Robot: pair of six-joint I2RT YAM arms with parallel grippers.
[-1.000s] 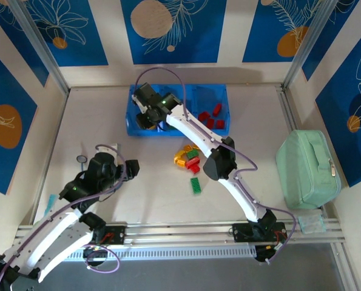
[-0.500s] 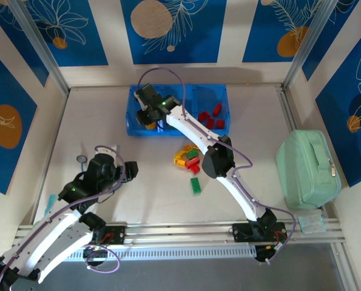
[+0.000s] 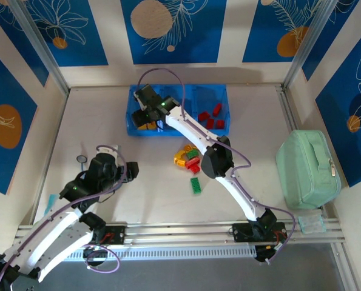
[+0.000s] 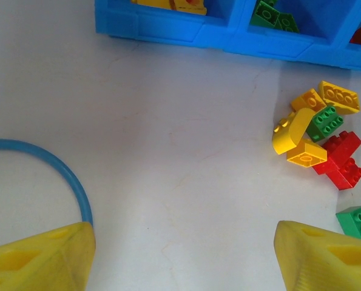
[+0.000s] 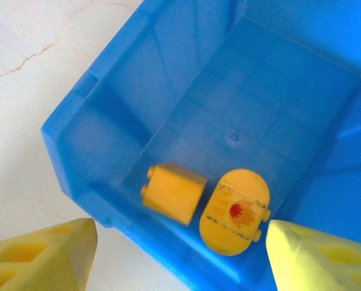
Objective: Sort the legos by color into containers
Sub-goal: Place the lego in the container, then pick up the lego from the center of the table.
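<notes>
The blue tray (image 3: 186,88) sits at the 12 o'clock edge of the table (image 3: 107,133). Its three boxes stand side by side. The right gripper (image 3: 145,118) hangs over the left box, close to the tray's 9 o'clock wall. Its fingers (image 5: 43,254) are spread wide and hold nothing. Below them two yellow legos (image 5: 172,193) lie on the box floor, just beside each other and near the front wall. Behind them is open blue floor.

Green legos (image 4: 274,13) lie in the middle box. Red legos (image 3: 212,117) lie in the right box.

A loose pile (image 3: 188,157) of yellow, green and red legos sits in the middle of the table, with the bricks touching. One green lego (image 3: 195,185) lies alone at the pile's 6 o'clock side, a little apart. The right arm passes just beside the pile at its 3 o'clock side.

The left gripper (image 3: 131,170) is at 8 o'clock on the table. Its fingers (image 4: 40,257) are wide apart and grip nothing. A thin blue ring (image 4: 47,161) lies beside one finger. Plain table stretches from this gripper to the pile and up to the tray's front wall.

A mint-green case (image 3: 307,168) rests at the 3 o'clock edge, well apart from the pile.
</notes>
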